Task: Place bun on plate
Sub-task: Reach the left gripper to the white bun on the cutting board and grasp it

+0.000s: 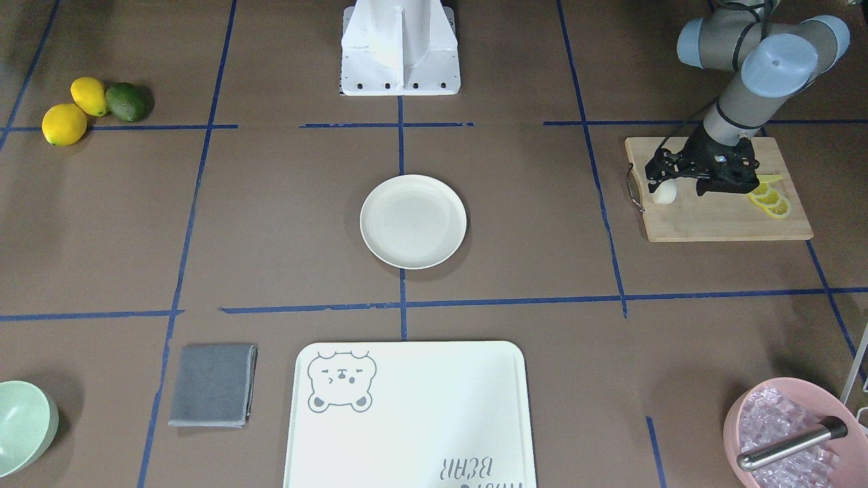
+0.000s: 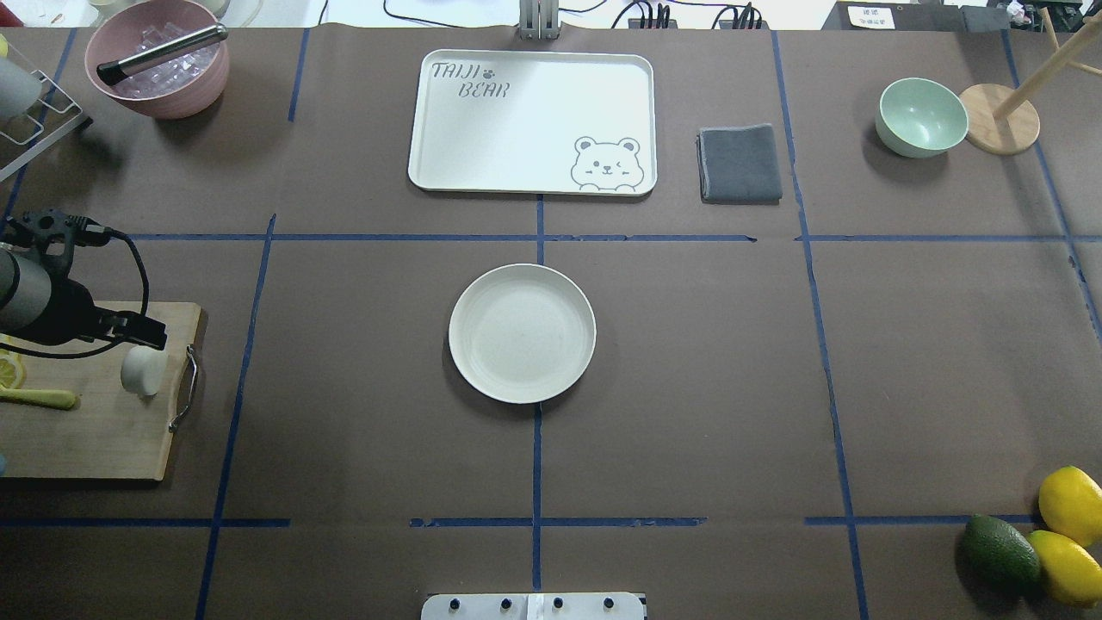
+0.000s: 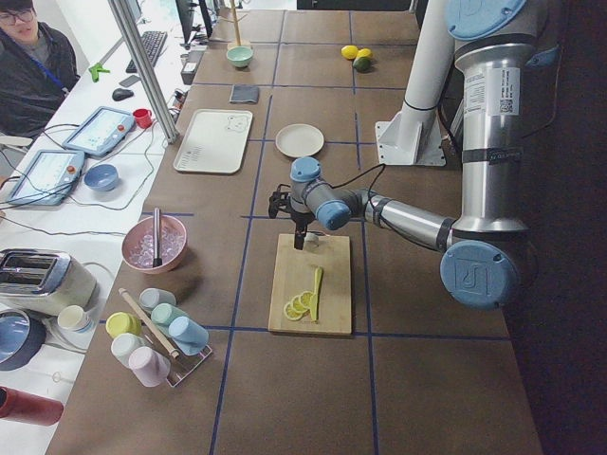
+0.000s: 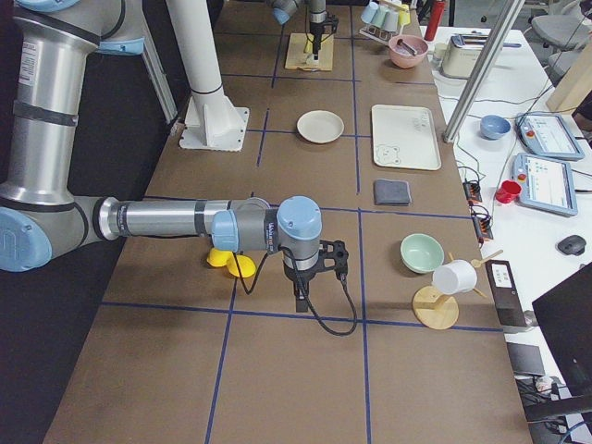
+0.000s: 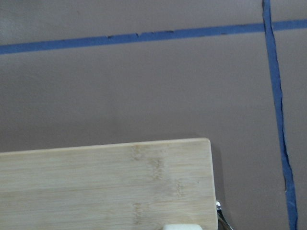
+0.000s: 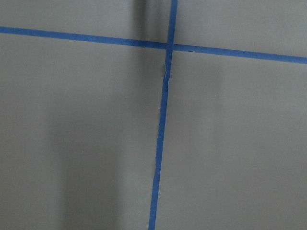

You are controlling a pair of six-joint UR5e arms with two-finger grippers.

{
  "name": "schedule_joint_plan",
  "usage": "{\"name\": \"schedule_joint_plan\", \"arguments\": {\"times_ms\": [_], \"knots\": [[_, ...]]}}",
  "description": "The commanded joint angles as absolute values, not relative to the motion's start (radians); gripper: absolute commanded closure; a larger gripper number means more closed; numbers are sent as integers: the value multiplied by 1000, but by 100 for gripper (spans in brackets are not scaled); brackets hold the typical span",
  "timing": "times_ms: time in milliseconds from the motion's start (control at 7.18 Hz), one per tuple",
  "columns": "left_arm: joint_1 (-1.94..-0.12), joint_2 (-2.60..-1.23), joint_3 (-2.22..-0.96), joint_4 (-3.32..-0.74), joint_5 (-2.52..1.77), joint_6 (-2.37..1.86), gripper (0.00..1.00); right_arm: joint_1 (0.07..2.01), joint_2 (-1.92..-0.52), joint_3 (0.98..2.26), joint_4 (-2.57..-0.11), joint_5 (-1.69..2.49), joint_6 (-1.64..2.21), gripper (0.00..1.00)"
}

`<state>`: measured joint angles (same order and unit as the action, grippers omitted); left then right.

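Observation:
The bun [image 1: 665, 193], a small white lump, rests on the middle of the handle end of a wooden cutting board [image 1: 719, 220]. It also shows in the overhead view, bun [image 2: 144, 370], and as a sliver at the bottom of the left wrist view, bun [image 5: 182, 226]. My left gripper [image 1: 677, 186] hangs just over it, pointing down, and looks open, with the bun beside one finger. The round cream plate [image 1: 413, 221] lies bare at mid-table, plate [image 2: 522, 333]. My right gripper [image 4: 301, 301] hovers low over the table far from both; it is open.
Lemon slices [image 1: 770, 201] lie on the board to the left of the gripper. A bear tray [image 2: 532, 120], grey cloth [image 2: 740, 164], mint bowl [image 2: 921, 116] and pink ice bowl [image 2: 157, 69] line the far side. Lemons and an avocado [image 2: 999, 548] sit at the right. A person [image 3: 28, 66] sits beyond the table.

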<state>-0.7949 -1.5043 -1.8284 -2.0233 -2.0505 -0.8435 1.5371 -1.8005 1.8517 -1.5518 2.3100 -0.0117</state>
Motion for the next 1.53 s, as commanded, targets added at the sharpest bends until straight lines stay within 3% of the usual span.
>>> {"name": "schedule_joint_plan", "arguments": {"times_ms": [0,139,279,418,975,1393], "knots": [[-759,-1505,-1815,-2023,-2048,-839,4,1537,-1801,1850,-1552,2310,-12,0],[-756,-1505,-1815,-2022,-2049,-839,23,1537,-1801,1850,-1552,2310,-12,0],[-756,-1505,-1815,-2022,-2049,-838,51,1537,-1801,1851,-1551,2310,-12,0],[-756,-1505,-1816,-2022,-2049,-836,59,1537,-1802,1852,-1552,2310,-12,0],[-761,-1563,-1851,-1969,-2059,-848,58,1537,-1802,1853,-1552,2312,-12,0],[-741,-1849,-1855,-1700,-2057,-976,58,1537,-1813,1858,-1551,2312,-12,0]]}}
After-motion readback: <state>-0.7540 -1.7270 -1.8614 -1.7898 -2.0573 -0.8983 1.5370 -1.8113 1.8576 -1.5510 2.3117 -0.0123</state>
